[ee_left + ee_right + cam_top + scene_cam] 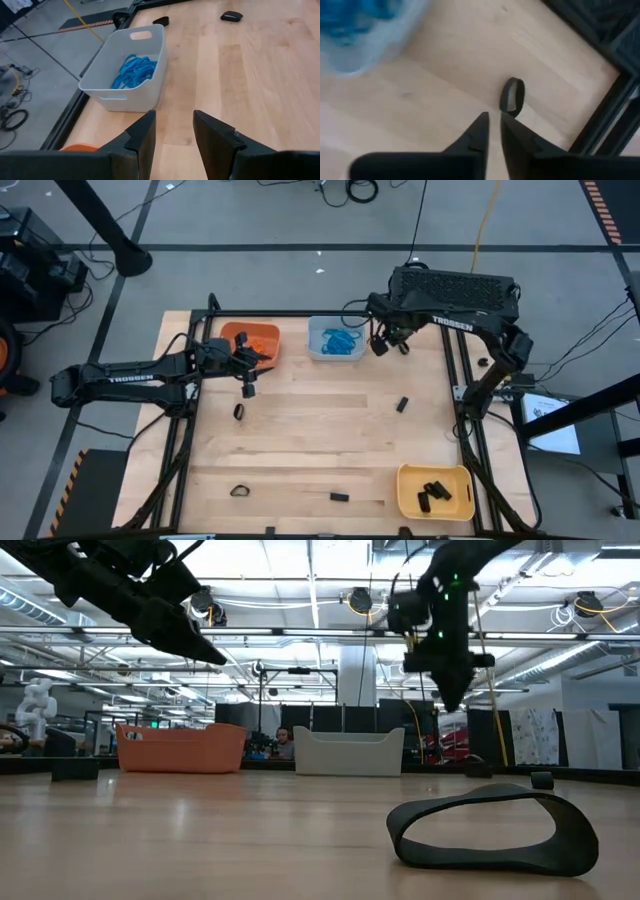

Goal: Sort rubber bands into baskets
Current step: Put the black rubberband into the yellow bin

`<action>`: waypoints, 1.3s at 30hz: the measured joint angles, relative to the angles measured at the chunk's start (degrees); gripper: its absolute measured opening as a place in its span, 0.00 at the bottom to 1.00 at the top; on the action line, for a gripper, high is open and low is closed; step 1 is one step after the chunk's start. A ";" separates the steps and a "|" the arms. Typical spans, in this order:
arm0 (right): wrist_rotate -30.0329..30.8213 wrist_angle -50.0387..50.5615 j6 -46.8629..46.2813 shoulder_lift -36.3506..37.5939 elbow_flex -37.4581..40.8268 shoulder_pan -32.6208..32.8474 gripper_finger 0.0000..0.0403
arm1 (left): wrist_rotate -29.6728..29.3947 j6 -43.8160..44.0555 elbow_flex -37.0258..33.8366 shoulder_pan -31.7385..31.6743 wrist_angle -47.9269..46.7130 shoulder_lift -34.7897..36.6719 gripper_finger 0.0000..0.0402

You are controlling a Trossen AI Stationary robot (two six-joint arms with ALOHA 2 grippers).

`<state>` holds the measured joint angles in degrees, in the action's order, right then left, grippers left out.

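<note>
tangled blue rubber bands (133, 71)

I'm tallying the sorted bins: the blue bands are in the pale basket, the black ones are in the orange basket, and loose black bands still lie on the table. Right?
One slip: the black bands sit in the yellow basket, as the high view shows. The blue bands are in the pale basket, and loose black bands lie on the table.

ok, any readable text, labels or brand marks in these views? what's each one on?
"TROSSEN": white lettering on the dark left arm, high view.
"TROSSEN": white lettering on the dark right arm, high view.
White sheet of paper off the table's right edge: print too small to read.
Nothing readable in the other views.
</note>
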<state>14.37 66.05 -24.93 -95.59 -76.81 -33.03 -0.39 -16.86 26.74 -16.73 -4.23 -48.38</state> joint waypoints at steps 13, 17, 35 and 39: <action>-4.42 -11.67 4.62 -5.20 10.32 -10.71 0.64 | 0.86 -0.20 0.00 0.00 -0.57 0.00 0.34; -6.81 -15.70 4.81 -5.18 13.35 -12.81 0.73 | 0.86 -0.24 0.00 0.01 -0.20 0.00 0.34; -10.49 -22.33 9.34 -5.19 19.38 -15.07 0.12 | 0.84 -0.39 0.00 0.00 0.96 0.00 0.34; -8.34 -16.54 10.00 -5.35 15.55 -14.45 0.04 | 0.84 -0.39 0.00 0.00 0.96 0.00 0.34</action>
<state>6.03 49.51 -14.94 -100.94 -61.26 -47.48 0.45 -17.26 26.74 -16.73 -3.27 -48.38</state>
